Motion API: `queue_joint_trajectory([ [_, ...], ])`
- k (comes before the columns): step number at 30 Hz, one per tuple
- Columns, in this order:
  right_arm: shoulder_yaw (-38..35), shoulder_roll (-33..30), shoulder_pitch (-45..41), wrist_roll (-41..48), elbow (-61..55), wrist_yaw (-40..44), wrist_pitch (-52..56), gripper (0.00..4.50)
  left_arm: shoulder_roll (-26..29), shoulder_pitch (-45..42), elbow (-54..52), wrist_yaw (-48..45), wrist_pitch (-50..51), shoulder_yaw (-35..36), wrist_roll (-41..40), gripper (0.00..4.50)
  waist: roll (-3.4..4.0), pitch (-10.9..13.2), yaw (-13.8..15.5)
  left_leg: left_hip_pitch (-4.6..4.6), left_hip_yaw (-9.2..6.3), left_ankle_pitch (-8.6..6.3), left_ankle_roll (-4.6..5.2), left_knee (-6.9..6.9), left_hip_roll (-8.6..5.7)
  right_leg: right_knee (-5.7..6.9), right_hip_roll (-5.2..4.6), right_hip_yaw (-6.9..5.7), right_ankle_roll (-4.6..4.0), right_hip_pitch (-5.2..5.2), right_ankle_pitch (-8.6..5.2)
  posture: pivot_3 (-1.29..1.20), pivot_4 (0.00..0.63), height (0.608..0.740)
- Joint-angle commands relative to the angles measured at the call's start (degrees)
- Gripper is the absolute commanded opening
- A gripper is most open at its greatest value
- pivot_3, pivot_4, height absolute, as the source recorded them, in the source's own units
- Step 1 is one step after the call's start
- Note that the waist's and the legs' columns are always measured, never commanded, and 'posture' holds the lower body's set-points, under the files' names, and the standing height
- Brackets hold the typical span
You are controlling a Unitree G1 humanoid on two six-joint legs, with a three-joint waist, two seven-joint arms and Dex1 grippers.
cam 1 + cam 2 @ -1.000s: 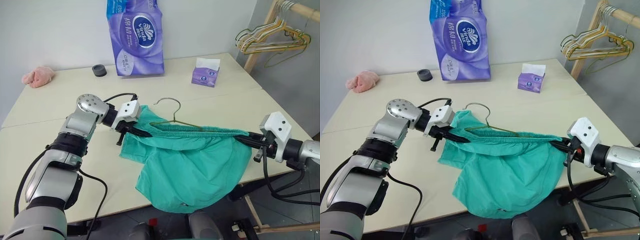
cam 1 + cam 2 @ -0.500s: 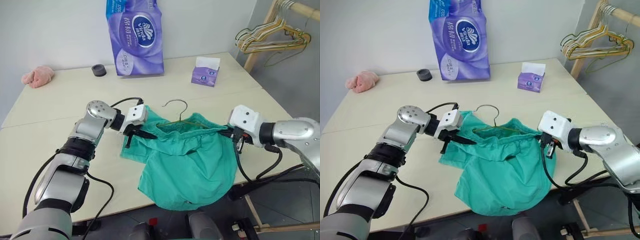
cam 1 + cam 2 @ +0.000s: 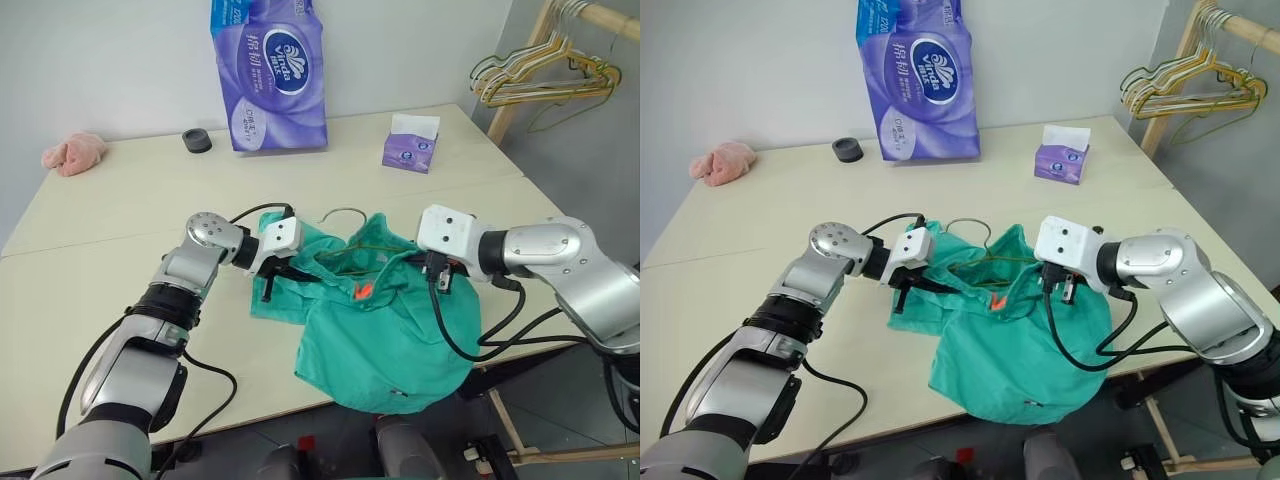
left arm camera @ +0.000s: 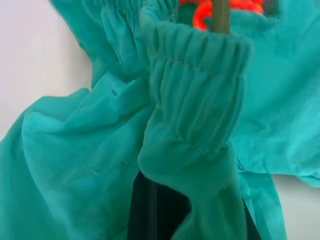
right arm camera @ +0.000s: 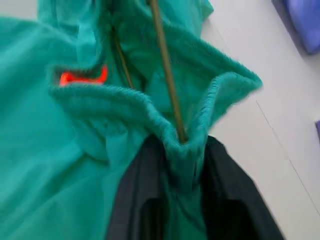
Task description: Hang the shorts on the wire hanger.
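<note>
Right wrist view shows the right hand point(image 5: 182, 150) gripping the shorts point(image 3: 390, 320) waistband, with the wire hanger point(image 5: 165, 75) just ahead. Left hand point(image 3: 283, 272) pinches the waistband too; it is slack between the hands.

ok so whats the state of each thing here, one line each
shorts: bunched, waistband slack, draped off the table edge
hanger: lying inside the waistband, hook poking out
left gripper: shut on the waistband
right gripper: fingers astride the waistband
tissue box: open, tissue sticking up
</note>
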Motion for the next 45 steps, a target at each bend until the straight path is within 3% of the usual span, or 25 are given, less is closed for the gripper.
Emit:
queue_joint_trajectory([
  [1,-2.13,-0.25,-1.14,1.42,-3.45,1.68,0.74,2.16,-0.36,-0.86,-1.60,1.63,-1.67,1.94,-0.16,0.00,0.00,0.00,-0.12,0.00,0.00,0.00,0.00,0.00,0.00,0.00,0.00,0.00,0.00,0.00,0.00,-0.31,0.103,0.740],
  [7,-7.00,-1.40,-0.57,4.64,-7.74,2.10,4.56,4.15,-1.69,-0.85,-0.48,3.74,-3.37,2.65,-0.36,0.00,0.00,0.00,-0.36,0.00,-0.03,0.00,0.00,0.00,0.00,0.01,0.00,-0.01,0.00,-0.01,0.00,-0.31,0.101,0.740],
  [13,-13.61,-10.48,5.03,4.40,-7.04,3.57,4.81,4.15,-1.66,-0.34,-0.10,3.66,-4.38,2.87,-0.34,0.00,0.00,0.00,-0.18,-0.01,-0.01,0.00,0.00,0.00,-0.03,-0.03,-0.05,-0.02,0.00,0.01,0.00,-0.31,0.101,0.740],
  [17,-12.41,-13.22,6.58,3.11,-4.30,4.47,1.29,4.15,-1.87,-0.77,1.07,3.46,-5.37,2.74,-0.22,0.00,0.00,-0.01,-0.50,0.00,0.03,0.00,0.00,-0.01,-0.02,-0.01,-0.04,0.00,0.00,0.01,0.00,-0.32,0.098,0.740],
  [25,-2.00,-10.11,3.13,-2.87,6.90,7.85,-5.50,4.15,-2.47,-1.71,2.80,3.02,-7.13,2.49,0.01,0.00,0.00,-0.01,-1.56,0.00,0.03,0.00,0.00,-0.02,-0.01,-0.01,-0.04,-0.01,0.00,0.01,0.00,-0.33,0.097,0.740],
  [30,3.50,-5.01,-2.10,-7.67,15.42,9.51,-9.36,4.15,-2.41,-1.29,2.86,2.93,-7.74,2.22,0.35,0.00,0.00,-0.01,-2.25,0.01,0.02,0.00,0.00,-0.02,-0.02,0.00,-0.04,-0.01,0.00,0.01,0.00,-0.33,0.098,0.740],
  [34,5.29,-2.47,-4.88,-9.57,18.11,11.31,-10.41,3.29,-2.31,-1.26,3.02,2.86,-8.08,2.16,0.67,0.00,0.00,-0.01,-2.88,0.00,0.00,0.00,0.00,-0.03,-0.02,-0.01,-0.04,-0.02,0.00,-0.01,0.00,-0.32,0.101,0.740],
  [43,5.80,-0.93,-4.33,-12.51,18.80,14.12,-12.17,0.22,-2.26,-0.89,2.87,3.46,-8.34,2.61,0.79,0.00,0.00,-0.01,-3.00,0.00,0.00,0.00,0.00,-0.03,-0.02,-0.01,-0.04,-0.02,0.00,-0.02,0.00,-0.31,0.102,0.740],
  [45,5.38,-0.02,-4.41,-12.78,18.73,14.06,-11.93,0.03,-2.44,-0.91,3.21,4.32,-9.14,2.81,1.01,0.00,0.01,-0.01,-3.10,0.00,-0.01,0.00,0.00,-0.03,-0.02,-0.01,-0.04,-0.03,0.00,-0.02,0.00,-0.32,0.103,0.740],
])
